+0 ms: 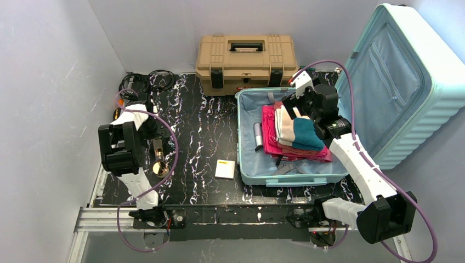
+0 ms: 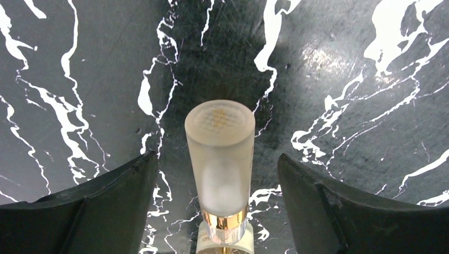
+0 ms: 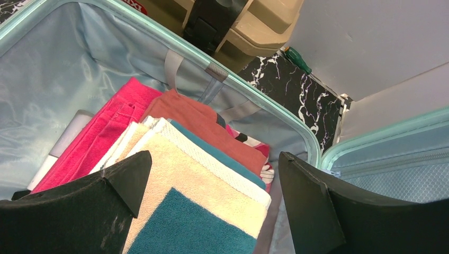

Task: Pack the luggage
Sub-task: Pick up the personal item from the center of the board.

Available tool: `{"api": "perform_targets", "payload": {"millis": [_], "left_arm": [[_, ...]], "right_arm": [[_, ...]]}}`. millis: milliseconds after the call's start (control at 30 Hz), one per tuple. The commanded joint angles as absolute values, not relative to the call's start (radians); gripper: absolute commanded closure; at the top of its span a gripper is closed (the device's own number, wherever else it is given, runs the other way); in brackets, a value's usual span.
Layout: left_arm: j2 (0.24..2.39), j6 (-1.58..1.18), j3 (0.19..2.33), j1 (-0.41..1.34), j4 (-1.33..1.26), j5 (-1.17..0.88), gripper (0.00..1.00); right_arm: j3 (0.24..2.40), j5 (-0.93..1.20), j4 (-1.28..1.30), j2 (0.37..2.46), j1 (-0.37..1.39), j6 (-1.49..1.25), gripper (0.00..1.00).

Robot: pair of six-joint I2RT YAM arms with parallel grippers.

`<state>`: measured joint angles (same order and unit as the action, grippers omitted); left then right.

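In the top view I am seeing the luggage [image 1: 296, 178] lying open on the right half of the table [image 1: 197, 131], its lid leaning back toward 2 o'clock, and my right arm reaching over the folded stack inside. The right wrist view is giving me what the top one cannot: the right gripper [image 3: 212, 172] is spread wide with nothing between its fingers, the cream-and-teal towel [image 3: 196, 211] directly beneath it, a pink cloth [image 3: 100, 137] at the towel's 9 o'clock, and the tan toolbox [image 3: 254, 21] just past the luggage rim at 12 o'clock. The left gripper [image 2: 217, 164] is sitting well apart from the luggage, out at its 9 o'clock. Only that wrist view is showing me a frosted-cap bottle [image 2: 219, 153] standing between the parted fingers, a gap on each side.
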<state>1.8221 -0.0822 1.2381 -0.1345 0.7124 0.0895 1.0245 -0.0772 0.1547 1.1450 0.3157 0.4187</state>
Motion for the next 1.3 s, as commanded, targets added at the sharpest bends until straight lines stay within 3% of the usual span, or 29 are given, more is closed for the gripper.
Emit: {"api": "perform_targets", "payload": {"millis": [0, 200, 467, 700, 900, 1267], "left_arm": [[1.842, -0.109, 1.219, -0.134, 0.676, 0.066, 0.21], [1.861, -0.117, 1.196, -0.135, 0.640, 0.056, 0.36], [1.871, -0.147, 1.227, -0.133, 0.635, 0.031, 0.90], [1.828, -0.208, 1.359, -0.134, 0.736, -0.095, 1.00], [1.743, -0.284, 1.534, -0.084, 0.824, -0.220, 1.00], [1.781, -0.456, 1.893, 0.254, 0.931, -0.260, 1.00]], "right_arm": [[1.029, -0.071, 0.122, 1.118, 0.321, 0.421, 0.02], [1.029, -0.069, 0.123, 1.121, 0.321, 0.419, 0.02], [1.031, -0.067, 0.121, 1.126, 0.321, 0.419, 0.02], [1.032, -0.072, 0.120, 1.133, 0.319, 0.422, 0.02], [1.031, -0.081, 0.115, 1.138, 0.315, 0.429, 0.02], [1.030, -0.081, 0.115, 1.133, 0.297, 0.430, 0.02]]}}
